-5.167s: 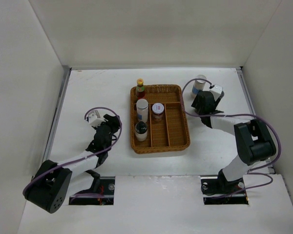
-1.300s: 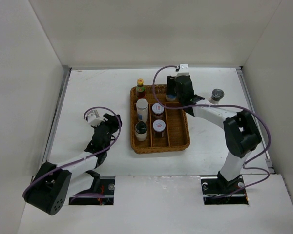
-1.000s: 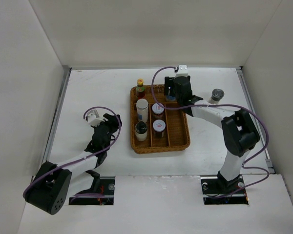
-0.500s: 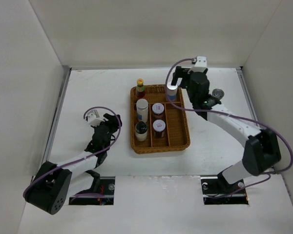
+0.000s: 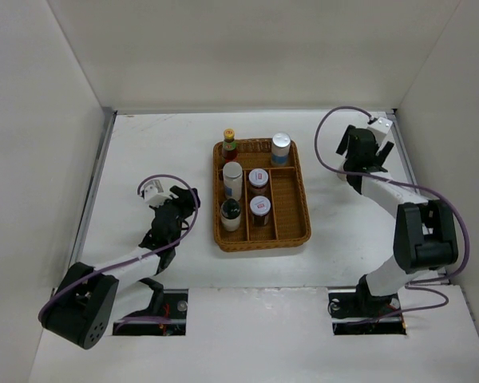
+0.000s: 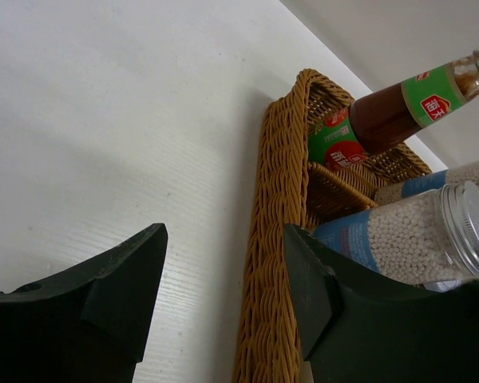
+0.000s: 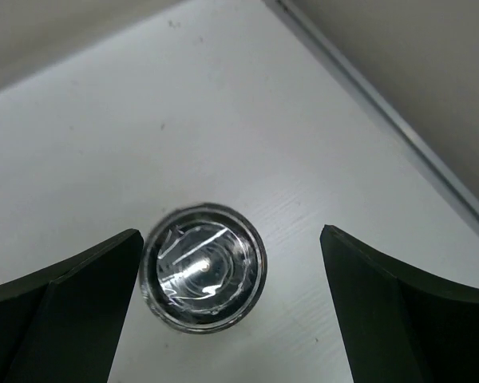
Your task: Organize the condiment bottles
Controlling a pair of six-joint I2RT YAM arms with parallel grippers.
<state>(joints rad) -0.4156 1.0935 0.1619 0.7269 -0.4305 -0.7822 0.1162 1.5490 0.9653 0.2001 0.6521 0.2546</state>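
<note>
The condiment bottles (image 5: 232, 171) are nearly all standing in the brown wicker tray (image 5: 297, 217). The dark sauce bottle (image 5: 229, 146) is sitting in its far left corner and a silver-lidded cylinder (image 5: 281, 148) in its far right compartment. A white cylinder (image 5: 232, 183) and the black-capped bottle (image 5: 231, 214) are filling the left lane. Two short jars are occupying the middle lane, one (image 5: 259, 179) behind the other (image 5: 260, 207). One more dark-lidded jar (image 7: 202, 266) is standing alone on the table (image 7: 104, 120), right of the tray. The right gripper (image 7: 231, 238) is hovering over it with its jaws spread wide, one finger on each side, clasping nothing. The left gripper (image 6: 223, 295) is hovering low near the tray's left rim, jaws parted and empty.
</note>
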